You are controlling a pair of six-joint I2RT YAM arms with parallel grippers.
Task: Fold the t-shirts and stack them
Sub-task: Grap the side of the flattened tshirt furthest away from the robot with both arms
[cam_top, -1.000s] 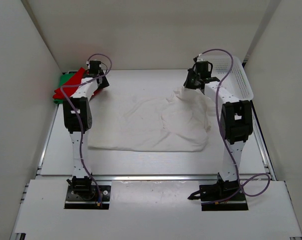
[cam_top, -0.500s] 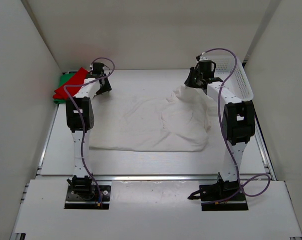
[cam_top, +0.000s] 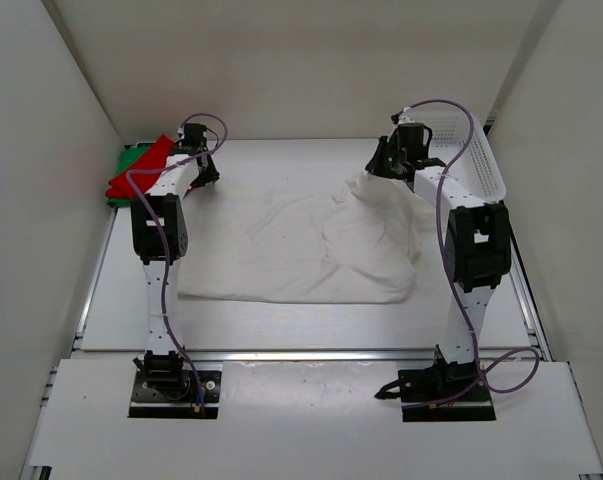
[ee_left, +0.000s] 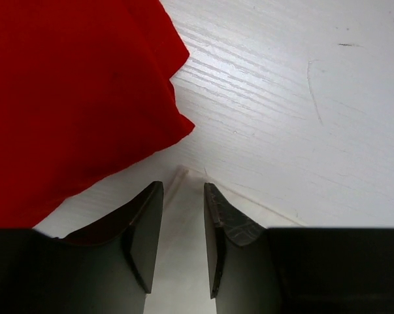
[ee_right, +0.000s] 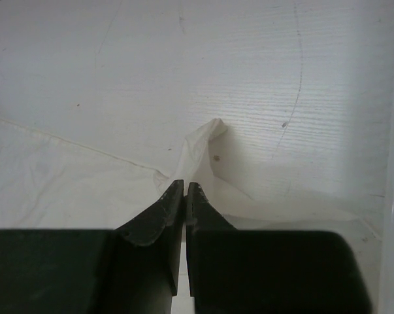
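While the right gripper pinches the white t-shirt, the left gripper stands parted, red t-shirt at ten o'clock.

No text, label, brand, number or sign can be read in any of the views.
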